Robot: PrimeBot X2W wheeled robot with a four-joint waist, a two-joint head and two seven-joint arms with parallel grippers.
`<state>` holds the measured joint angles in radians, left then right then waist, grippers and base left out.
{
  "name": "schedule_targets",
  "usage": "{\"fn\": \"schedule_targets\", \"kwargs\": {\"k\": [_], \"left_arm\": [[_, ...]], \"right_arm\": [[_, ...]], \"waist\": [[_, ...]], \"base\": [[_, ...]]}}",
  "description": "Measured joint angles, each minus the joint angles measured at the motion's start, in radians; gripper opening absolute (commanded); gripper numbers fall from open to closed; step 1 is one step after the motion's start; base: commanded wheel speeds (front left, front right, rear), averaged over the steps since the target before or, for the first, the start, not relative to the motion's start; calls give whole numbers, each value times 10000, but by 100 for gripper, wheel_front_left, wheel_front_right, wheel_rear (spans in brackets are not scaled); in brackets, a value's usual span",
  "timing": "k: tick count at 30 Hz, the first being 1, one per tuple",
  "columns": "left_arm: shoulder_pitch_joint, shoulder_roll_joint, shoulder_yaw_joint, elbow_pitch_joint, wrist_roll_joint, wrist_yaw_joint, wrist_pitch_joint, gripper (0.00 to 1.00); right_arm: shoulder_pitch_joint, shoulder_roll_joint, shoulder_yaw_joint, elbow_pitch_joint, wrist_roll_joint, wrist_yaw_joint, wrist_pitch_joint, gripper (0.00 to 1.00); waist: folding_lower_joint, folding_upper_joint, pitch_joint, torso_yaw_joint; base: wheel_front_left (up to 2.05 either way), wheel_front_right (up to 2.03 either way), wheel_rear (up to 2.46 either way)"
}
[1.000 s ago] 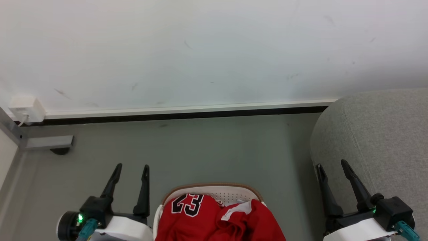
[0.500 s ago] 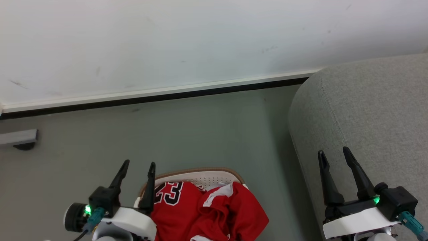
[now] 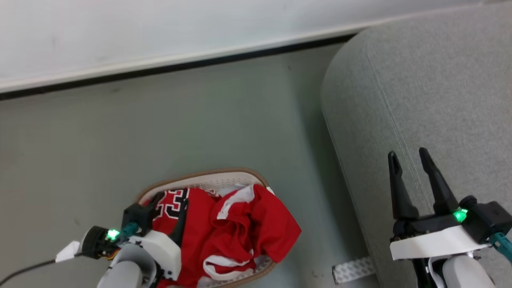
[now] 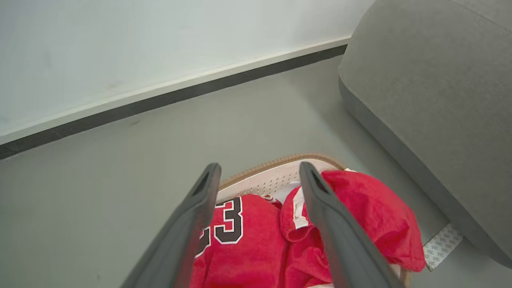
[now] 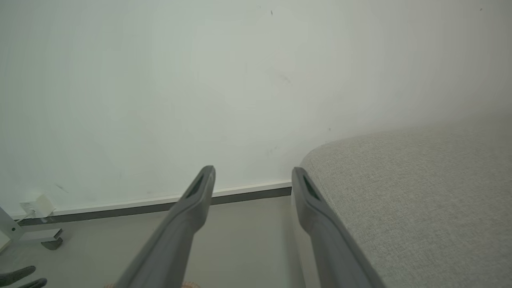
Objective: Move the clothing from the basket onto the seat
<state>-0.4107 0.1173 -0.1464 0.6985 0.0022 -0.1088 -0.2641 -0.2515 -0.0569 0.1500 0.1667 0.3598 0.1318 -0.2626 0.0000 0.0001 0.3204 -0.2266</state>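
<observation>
Both gape wide, empty: my left pincer [image 4: 259, 168] above the clothing [image 4: 256, 244] heaped in the basket [image 4: 280, 162], lower centre; right pincer [image 3: 407, 152] over the seat [image 3: 420, 80], lower right. I'd sink into a thick fold before closing.

We see the jersey [image 3: 240, 228] in bright red, with white trim bands and a black number 23 [image 4: 228, 220] edged in white. The basket [image 4: 268, 182] is white and dotted with small holes, under a brown rim band [image 4: 276, 161]. The seat [image 3: 420, 80] is light grey woven fabric. The floor [image 3: 120, 132] is dull grey-green. The wall [image 3: 120, 32] is white, and its skirting board [image 3: 160, 61] is white above a black line. The left gripper [image 4: 260, 168] and right gripper [image 3: 407, 152] have dark grey fingers on white housings, each with a green light [image 3: 460, 216]. A tape strip [image 3: 352, 270] is white with a fine grey print.
</observation>
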Motion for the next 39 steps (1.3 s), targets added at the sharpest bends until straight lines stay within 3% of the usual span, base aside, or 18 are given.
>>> {"fn": "schedule_targets", "kwargs": {"k": [8,17,26,36,37,38,39], "left_arm": [[-1612,596,-1009,2903,696,-144,15,100],[-3135,982,-1988,4976,1269,-186,460,100],[-3933,1145,-3156,5695,1628,-201,1273,100],[-4673,1628,-4094,5854,1768,-226,2890,100],[-4712,1691,-4109,5860,1768,-226,3030,85],[-4724,1745,-4117,5864,1768,-226,3078,47],[-4725,1766,-4113,5866,1756,-226,3076,47]], "right_arm": [[-561,31,-328,-382,52,0,0,100],[-1065,46,-280,-719,566,0,0,100],[-1473,48,-182,-968,890,0,0,100],[-1780,52,65,-1028,1310,0,0,100],[-1781,52,79,-1030,1348,0,0,100],[-1781,52,90,-1030,1350,0,0,100],[-1781,52,100,-1030,1367,0,0,100]], "waist": [[0,0,1181,-502],[0,0,2605,-1001],[1,0,3867,-1452],[2,0,4859,-1876],[2,0,4926,-1919],[2,0,4978,-1965],[1,0,5020,-2003]], "base": [[0,0,0],[0,0,0],[0,0,0],[0,0,0],[0,0,0],[0,0,0],[0,0,0]]}}
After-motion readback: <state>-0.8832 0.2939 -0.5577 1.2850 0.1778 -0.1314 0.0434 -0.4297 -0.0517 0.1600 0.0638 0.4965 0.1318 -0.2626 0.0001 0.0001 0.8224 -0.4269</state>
